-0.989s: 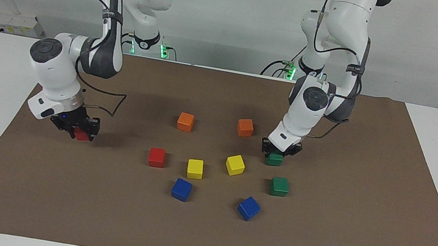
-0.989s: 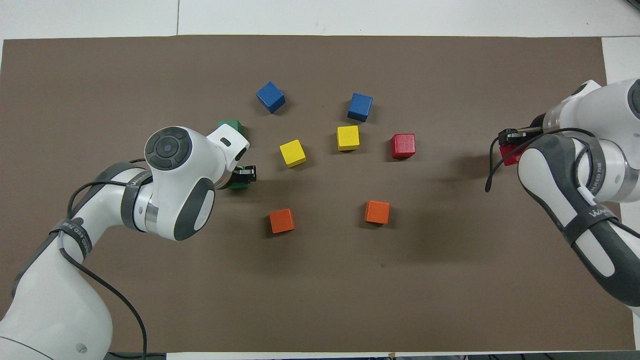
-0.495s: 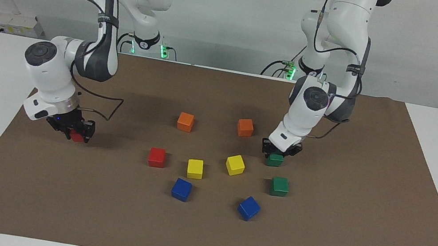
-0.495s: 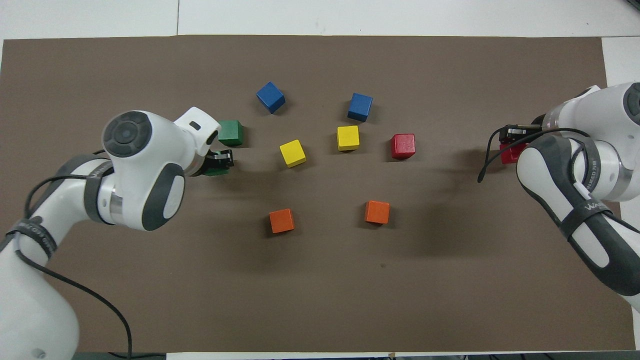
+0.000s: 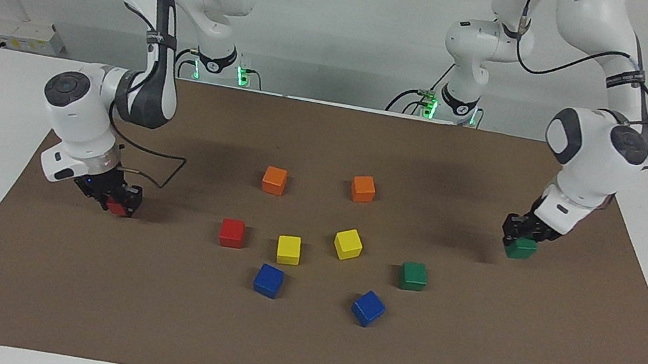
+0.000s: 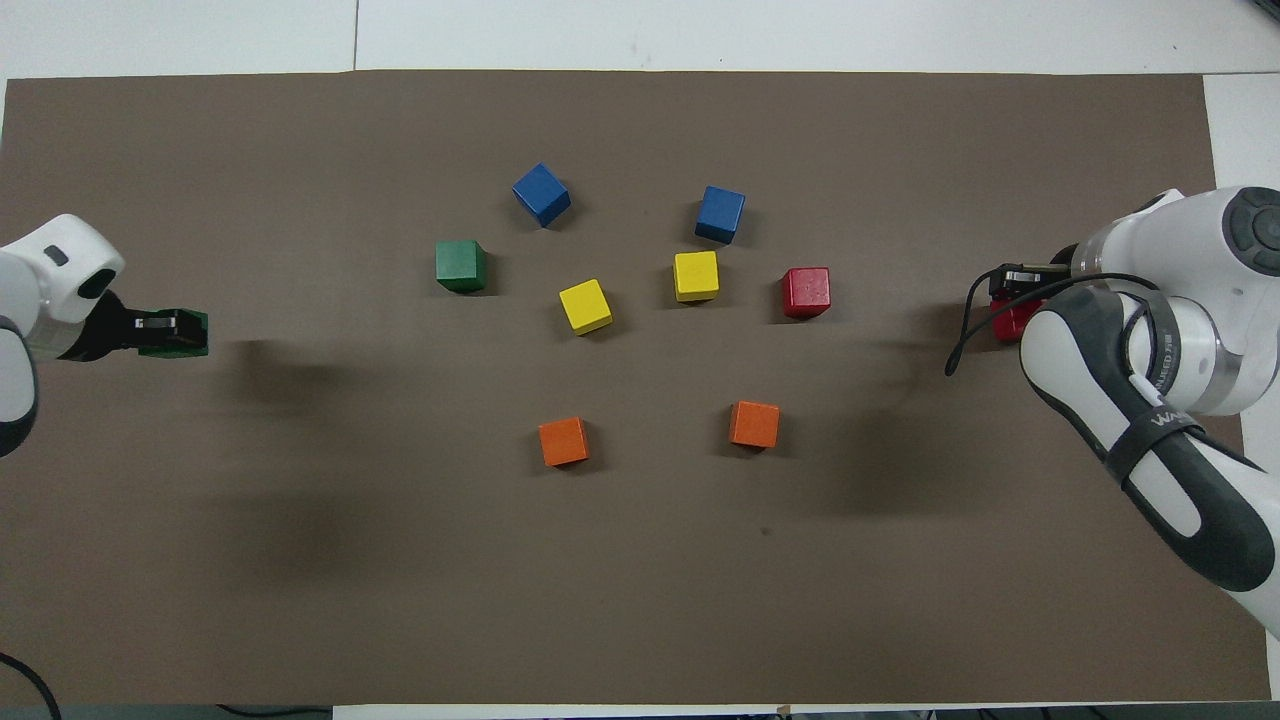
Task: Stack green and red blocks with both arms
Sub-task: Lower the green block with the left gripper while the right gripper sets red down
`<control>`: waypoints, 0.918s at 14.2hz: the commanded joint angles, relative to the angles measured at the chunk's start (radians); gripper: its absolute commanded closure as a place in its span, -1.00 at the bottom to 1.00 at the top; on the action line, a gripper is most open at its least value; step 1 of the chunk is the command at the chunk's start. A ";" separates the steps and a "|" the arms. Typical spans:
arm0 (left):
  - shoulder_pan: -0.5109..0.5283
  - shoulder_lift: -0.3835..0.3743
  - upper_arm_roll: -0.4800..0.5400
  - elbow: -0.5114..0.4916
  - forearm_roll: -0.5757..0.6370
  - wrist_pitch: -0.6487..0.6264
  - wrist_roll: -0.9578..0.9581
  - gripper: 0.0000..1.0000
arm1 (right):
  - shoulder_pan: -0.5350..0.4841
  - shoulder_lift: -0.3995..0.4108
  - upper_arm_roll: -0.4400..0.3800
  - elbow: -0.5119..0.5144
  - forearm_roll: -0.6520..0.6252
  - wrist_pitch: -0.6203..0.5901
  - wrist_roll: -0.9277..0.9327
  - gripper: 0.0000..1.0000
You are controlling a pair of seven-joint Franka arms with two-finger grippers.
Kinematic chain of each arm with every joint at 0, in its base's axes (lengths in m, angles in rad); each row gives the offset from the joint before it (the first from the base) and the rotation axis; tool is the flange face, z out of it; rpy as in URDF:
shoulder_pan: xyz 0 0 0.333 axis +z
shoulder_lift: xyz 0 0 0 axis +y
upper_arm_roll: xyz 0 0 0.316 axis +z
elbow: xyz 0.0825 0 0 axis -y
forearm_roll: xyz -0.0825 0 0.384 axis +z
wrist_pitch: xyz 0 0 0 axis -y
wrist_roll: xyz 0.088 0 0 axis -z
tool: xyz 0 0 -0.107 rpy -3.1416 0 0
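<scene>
So the big change is the left gripper. It's clamped tight on a green block, and that arm has swung way out from the middle of the cluster toward its own end of the table. A second ago it was down right by the other green block with that same block; now it hangs higher over bare brown mat, block well above the surface. In the overhead view the held block sits near the left edge of the picture.

The right gripper has barely shifted. It's closed on a red block low over the mat at the right arm's end, same spot as before, maybe a touch lower. Can't tell if the block touches the mat.

The loose stuff hasn't moved at all:
- second green block sits alone on the mat, now fully clear in the overhead view since the arm left
- second red block beside the two yellow cubes
- two orange cubes nearer the robots
- two blue cubes farthest from them

Nothing is stacked yet.
</scene>
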 commanded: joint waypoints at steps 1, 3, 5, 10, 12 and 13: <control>0.096 0.011 -0.015 -0.026 -0.005 0.055 0.165 1.00 | -0.008 -0.008 0.009 -0.040 0.007 0.055 0.013 1.00; 0.117 0.049 -0.015 -0.027 -0.005 0.094 0.199 1.00 | -0.008 -0.008 0.009 -0.040 0.005 0.054 0.013 0.24; 0.117 0.059 -0.015 -0.059 -0.005 0.138 0.192 1.00 | -0.003 -0.008 0.009 -0.041 0.005 0.049 0.013 -1.00; 0.099 0.105 -0.015 -0.078 -0.005 0.233 0.167 1.00 | 0.003 -0.010 0.009 0.009 0.005 0.006 0.014 -1.00; 0.097 0.114 -0.015 -0.078 -0.005 0.241 0.164 1.00 | 0.041 -0.014 0.018 0.151 0.007 -0.186 0.093 -1.00; 0.097 0.114 -0.015 -0.076 -0.005 0.241 0.165 1.00 | 0.089 -0.004 0.018 0.257 -0.004 -0.298 0.176 -1.00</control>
